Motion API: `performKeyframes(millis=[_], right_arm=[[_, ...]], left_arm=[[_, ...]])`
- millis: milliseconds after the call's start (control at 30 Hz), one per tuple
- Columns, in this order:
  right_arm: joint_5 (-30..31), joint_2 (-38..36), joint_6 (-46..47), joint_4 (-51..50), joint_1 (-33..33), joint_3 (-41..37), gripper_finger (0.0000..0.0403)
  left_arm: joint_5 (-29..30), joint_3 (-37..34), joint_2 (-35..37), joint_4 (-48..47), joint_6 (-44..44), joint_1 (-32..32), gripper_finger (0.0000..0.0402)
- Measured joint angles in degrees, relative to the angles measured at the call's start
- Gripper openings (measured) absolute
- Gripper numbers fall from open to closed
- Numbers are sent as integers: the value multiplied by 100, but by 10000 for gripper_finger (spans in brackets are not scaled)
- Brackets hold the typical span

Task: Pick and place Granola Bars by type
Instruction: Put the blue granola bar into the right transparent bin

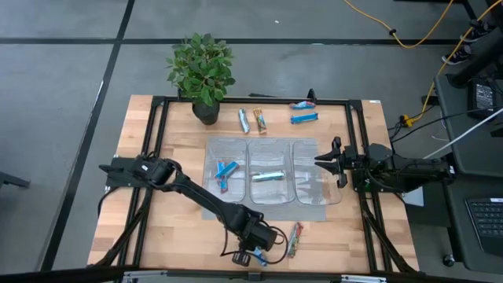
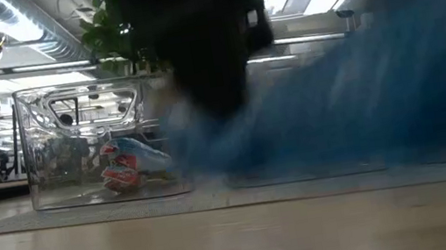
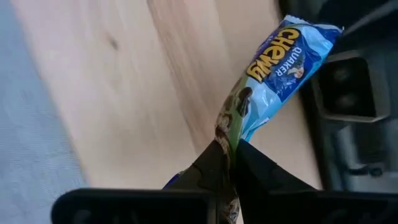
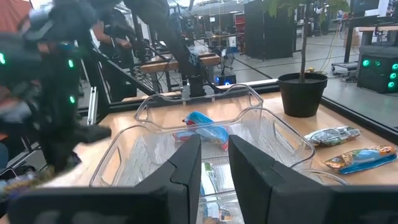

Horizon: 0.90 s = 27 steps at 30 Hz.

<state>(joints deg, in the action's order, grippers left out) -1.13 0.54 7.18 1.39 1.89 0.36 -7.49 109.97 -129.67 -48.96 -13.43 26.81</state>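
Wooden worktop (image 1: 173, 228), clear three-compartment tray (image 1: 271, 149) at its middle holding several bars, right tool (image 1: 328, 162) waiting narrowly parted at the tray's right edge, left tool (image 3: 231, 163) at the near edge, pinched on a blue granola bar (image 3: 273, 74)

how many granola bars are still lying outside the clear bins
5 visible: four by the plant, one at the near edge. Another is in the left gripper; more may be hidden.
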Motion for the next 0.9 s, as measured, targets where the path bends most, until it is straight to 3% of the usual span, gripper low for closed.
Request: performKeyframes(millis=[467, 900], right_arm=[[0, 0, -8, 2, 0, 2, 85], [0, 0, 0, 0, 1, 0, 85]], left_arm=[[1286, 366, 1106, -202, -433, -135, 19], [2123, 366, 2134, -350, 562, -313, 19]])
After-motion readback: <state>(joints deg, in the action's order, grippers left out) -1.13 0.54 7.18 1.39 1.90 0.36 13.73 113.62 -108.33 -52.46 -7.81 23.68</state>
